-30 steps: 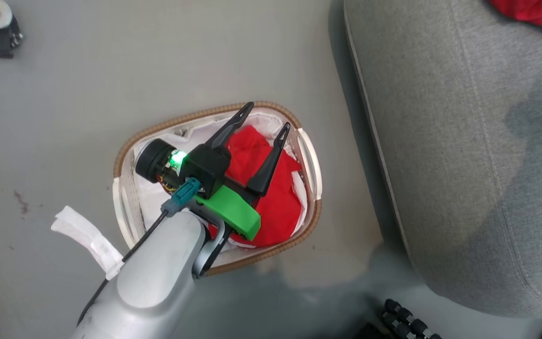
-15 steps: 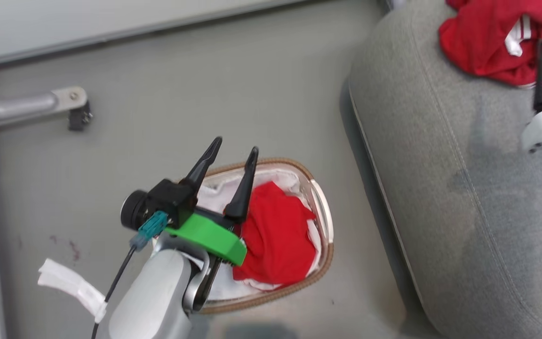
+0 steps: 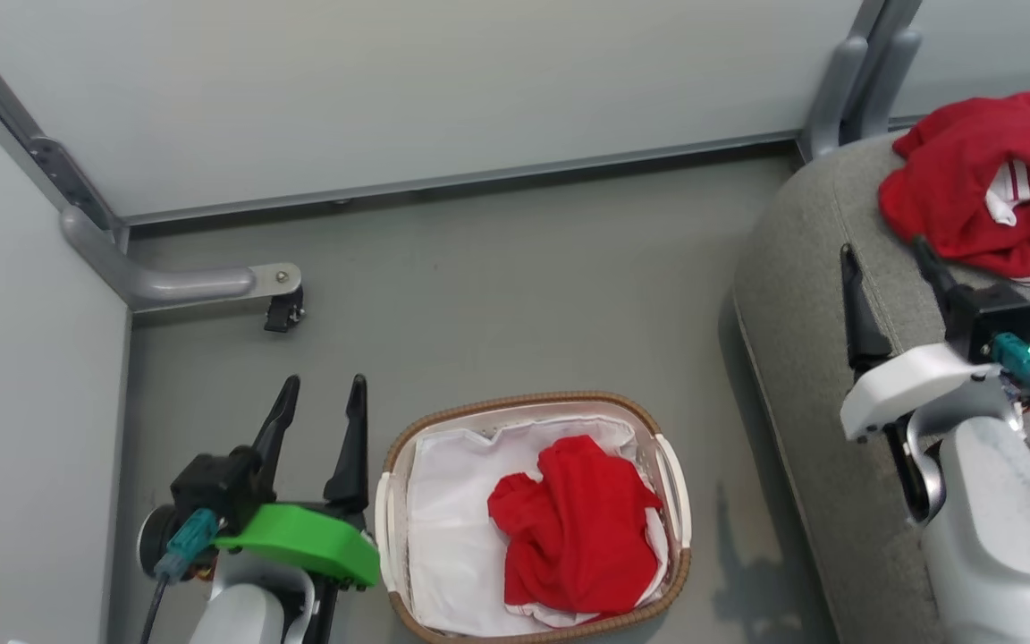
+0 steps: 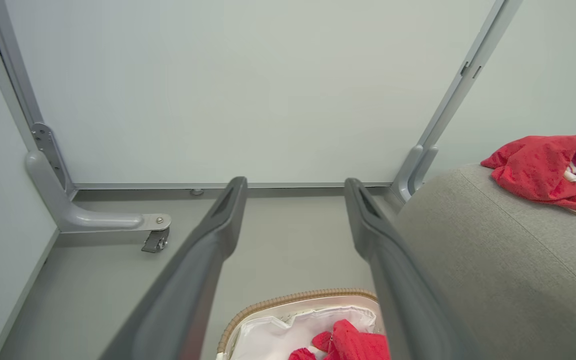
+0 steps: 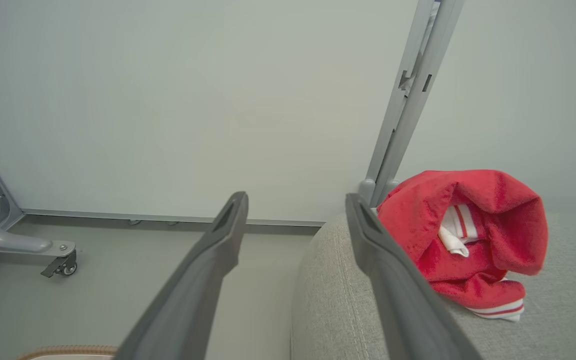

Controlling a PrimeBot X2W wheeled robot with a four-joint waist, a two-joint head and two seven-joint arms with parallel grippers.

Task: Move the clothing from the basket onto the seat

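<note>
One piece of the red clothing lies crumpled in the basket, an oval white tub with a brown rim and white liner, on the floor. Another red garment with white striped trim rests on the grey seat at the right. My left gripper stands open and empty just left of the basket, above the floor. My right gripper is open and empty over the seat's left edge, short of the garment there. The left wrist view shows the basket below the fingers; the right wrist view shows the garment on the seat.
Pale partition walls close off the back and left, with grey posts and a caster foot on the floor. Bare grey floor lies between the wall, basket and seat.
The head camera has tilted up, so the whole picture has shifted. My left gripper, open, has come away from over the basket to its left side. The right gripper now shows over the seat.
</note>
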